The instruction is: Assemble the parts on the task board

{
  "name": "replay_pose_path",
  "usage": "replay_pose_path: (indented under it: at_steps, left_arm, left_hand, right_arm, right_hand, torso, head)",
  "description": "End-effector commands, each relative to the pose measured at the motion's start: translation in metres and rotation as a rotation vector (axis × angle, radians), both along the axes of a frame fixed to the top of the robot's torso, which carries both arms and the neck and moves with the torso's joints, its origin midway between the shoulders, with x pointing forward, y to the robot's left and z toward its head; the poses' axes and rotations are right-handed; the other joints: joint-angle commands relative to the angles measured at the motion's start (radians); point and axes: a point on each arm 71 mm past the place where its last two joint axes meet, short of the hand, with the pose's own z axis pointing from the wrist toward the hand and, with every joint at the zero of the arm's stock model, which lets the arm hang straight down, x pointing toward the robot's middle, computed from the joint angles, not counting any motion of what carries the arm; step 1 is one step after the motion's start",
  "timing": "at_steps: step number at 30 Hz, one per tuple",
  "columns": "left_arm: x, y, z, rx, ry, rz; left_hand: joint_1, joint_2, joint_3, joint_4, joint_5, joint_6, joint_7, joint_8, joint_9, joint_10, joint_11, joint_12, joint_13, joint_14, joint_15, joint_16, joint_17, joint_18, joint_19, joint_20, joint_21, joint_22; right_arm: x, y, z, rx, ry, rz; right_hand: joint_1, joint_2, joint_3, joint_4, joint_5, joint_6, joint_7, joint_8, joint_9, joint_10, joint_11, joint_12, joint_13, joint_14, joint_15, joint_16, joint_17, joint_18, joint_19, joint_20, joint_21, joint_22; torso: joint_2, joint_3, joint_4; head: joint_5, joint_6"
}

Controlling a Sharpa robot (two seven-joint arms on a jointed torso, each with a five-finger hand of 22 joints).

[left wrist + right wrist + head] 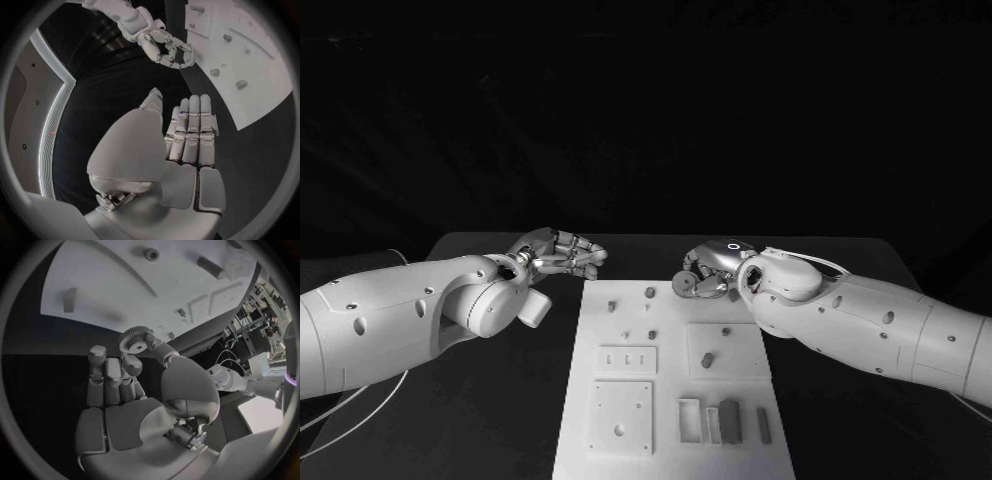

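Black table (488,420) under dark surroundings, white task board (672,385) running down the frame's lower middle.

Right hand (711,270), right of centre at the board's top corner, pinches a toothed gear (688,284); left hand (560,252), left of centre off the board, holds nothing, fingers apart. Small parts (708,360) sit on the board.

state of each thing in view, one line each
left hand: empty, fingers straight and together, off the board's far left corner
right hand: pinches a gear, by the board's far right corner
gear: held off the board
task board: flat on the table, pegs and small parts on it
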Motion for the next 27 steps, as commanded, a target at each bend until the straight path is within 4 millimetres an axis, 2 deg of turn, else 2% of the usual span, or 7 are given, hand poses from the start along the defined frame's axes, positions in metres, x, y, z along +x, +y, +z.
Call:
replay_pose_path:
  at_steps: [1, 8, 14, 20, 27]
  left_arm:
    - [0.000, -0.002, 0.002, -0.004, -0.009, -0.010]
    - [0.000, -0.004, 0.002, -0.005, -0.010, -0.012]
    - [0.000, -0.005, 0.002, -0.005, -0.010, -0.016]
    - [0.000, -0.006, 0.002, -0.005, -0.010, -0.018]
    - [0.000, -0.007, 0.002, -0.006, -0.009, -0.021]
  left_hand:
    - [-0.006, -0.004, 0.004, 0.000, 0.003, -0.001, 0.003, -0.006, 0.001, 0.007, 0.002, -0.006, 0.002, 0.006, 0.003, -0.004, 0.001, 0.015, 0.002, -0.004, -0.005, 0.001]
    - [-0.005, -0.004, 0.004, 0.000, 0.003, -0.001, 0.003, -0.006, 0.001, 0.007, 0.002, -0.006, 0.002, 0.006, 0.003, -0.004, 0.001, 0.015, 0.002, -0.004, -0.005, 0.001]
    - [-0.005, -0.004, 0.005, 0.000, 0.003, -0.001, 0.003, -0.006, 0.001, 0.008, 0.002, -0.006, 0.002, 0.006, 0.003, -0.005, 0.002, 0.015, 0.002, -0.004, -0.006, 0.001]
    - [-0.005, -0.004, 0.005, 0.000, 0.003, -0.001, 0.003, -0.006, 0.001, 0.008, 0.002, -0.007, 0.002, 0.006, 0.003, -0.005, 0.002, 0.015, 0.002, -0.004, -0.006, 0.001]
    - [-0.005, -0.004, 0.005, 0.000, 0.003, -0.001, 0.003, -0.006, 0.002, 0.008, 0.002, -0.007, 0.002, 0.006, 0.003, -0.006, 0.003, 0.015, 0.002, -0.004, -0.006, 0.002]
  right_arm:
    - [-0.007, 0.019, 0.005, -0.006, -0.049, 0.036]
    - [-0.014, 0.052, 0.005, -0.014, -0.057, 0.101]
    - [-0.020, 0.072, -0.003, -0.028, -0.050, 0.138]
    - [-0.022, 0.082, -0.013, -0.057, -0.027, 0.143]
    - [-0.023, 0.084, -0.024, -0.089, -0.012, 0.149]
  right_hand:
    - [0.025, 0.034, -0.001, -0.008, -0.002, 0.060, 0.008, 0.031, 0.013, 0.006, 0.000, -0.005, -0.002, 0.007, -0.004, 0.002, -0.001, 0.046, -0.003, 0.001, 0.004, 0.016]
    - [0.019, 0.033, 0.002, -0.011, -0.006, 0.061, 0.007, 0.029, 0.011, 0.007, 0.000, -0.005, -0.003, 0.007, -0.004, 0.001, -0.004, 0.046, -0.002, 0.001, 0.004, 0.015]
    - [0.018, 0.032, 0.004, -0.013, -0.006, 0.062, 0.008, 0.028, 0.010, 0.007, 0.000, -0.005, -0.004, 0.007, -0.004, 0.001, -0.005, 0.046, -0.002, 0.001, 0.004, 0.014]
    - [0.015, 0.032, 0.005, -0.013, -0.006, 0.062, 0.008, 0.027, 0.008, 0.008, 0.000, -0.006, -0.004, 0.008, -0.004, 0.001, -0.006, 0.046, -0.001, 0.001, 0.004, 0.013]
    - [0.011, 0.030, 0.006, -0.014, -0.007, 0.062, 0.008, 0.026, 0.006, 0.008, 0.000, -0.006, -0.005, 0.007, -0.004, 0.000, -0.009, 0.046, 0.000, 0.001, 0.003, 0.013]
  torso:
    - [0.000, 0.0006, 0.0000]
    - [0.001, -0.0006, 0.0033]
    - [0.002, -0.0010, 0.0062]
    - [0.002, -0.0010, 0.0044]
    - [0.002, -0.0008, 0.0038]
  head:
    - [0.002, 0.002]
    - [0.001, 0.003]
    - [0.001, 0.002]
    - [0.005, -0.001]
    - [0.006, -0.004]
